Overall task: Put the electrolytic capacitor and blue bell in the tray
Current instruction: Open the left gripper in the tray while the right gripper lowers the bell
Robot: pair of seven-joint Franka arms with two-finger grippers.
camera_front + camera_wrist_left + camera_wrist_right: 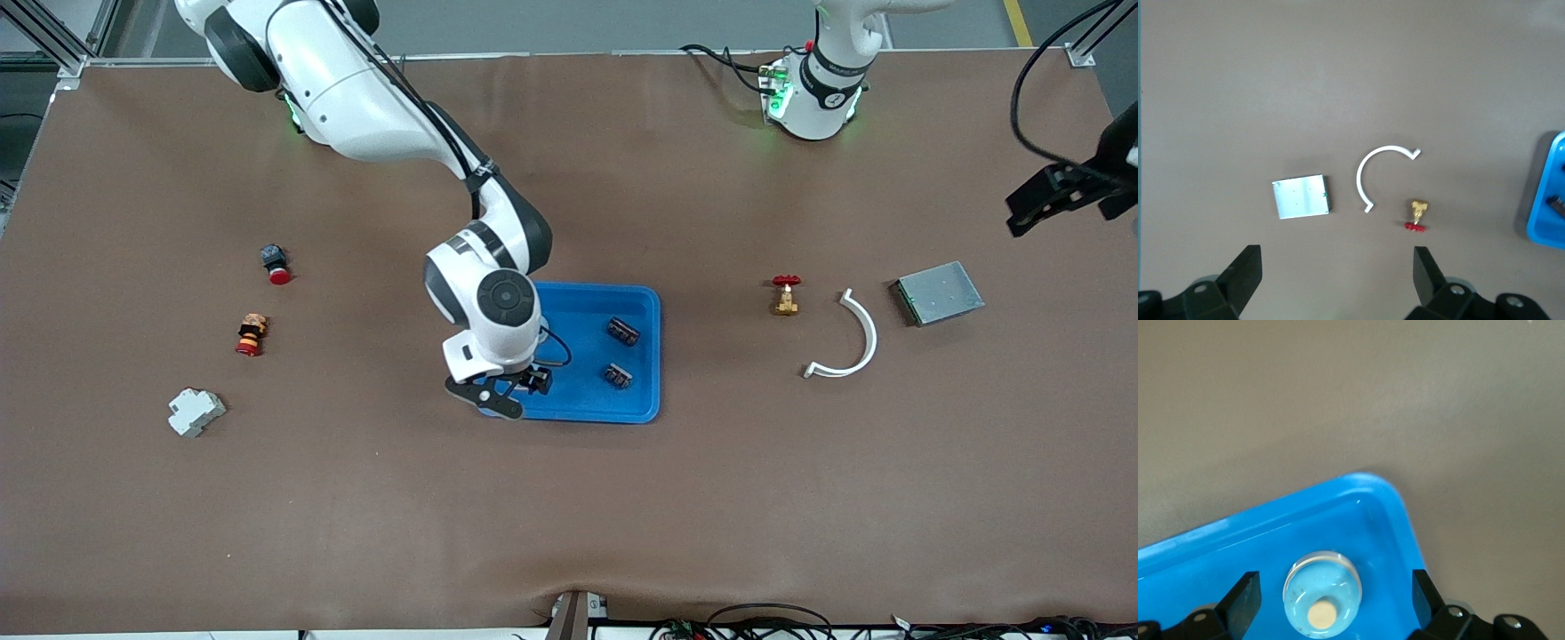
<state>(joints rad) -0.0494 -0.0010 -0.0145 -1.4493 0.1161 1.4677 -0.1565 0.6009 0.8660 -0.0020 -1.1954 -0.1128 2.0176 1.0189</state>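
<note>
Looking across the table from the right arm's end, we saw first three small parts on bare brown cloth: a white block (196, 412), a red-and-orange button (251, 335) and a dark button with a red cap (276, 264). Next came the blue tray (640, 302) in the middle. Our right gripper (516, 391) hung low over the tray corner nearest the front camera, at the right arm's end. Its fingers stood wide apart and held nothing. Directly beneath them, inside that corner, the blue bell (1323, 593) sat upright on the tray floor, apart from both fingers. Two dark capacitors (622, 332) lay in the tray too, toward the left arm's end. Past the tray we found a brass valve (786, 296), a white curved strip (853, 342) and a grey metal box (939, 292). Our left gripper (1045, 203) waited high over the table's edge, fingers wide and empty. Both task items seemed placed, so we judged the right gripper needed only to lift straight up.
</note>
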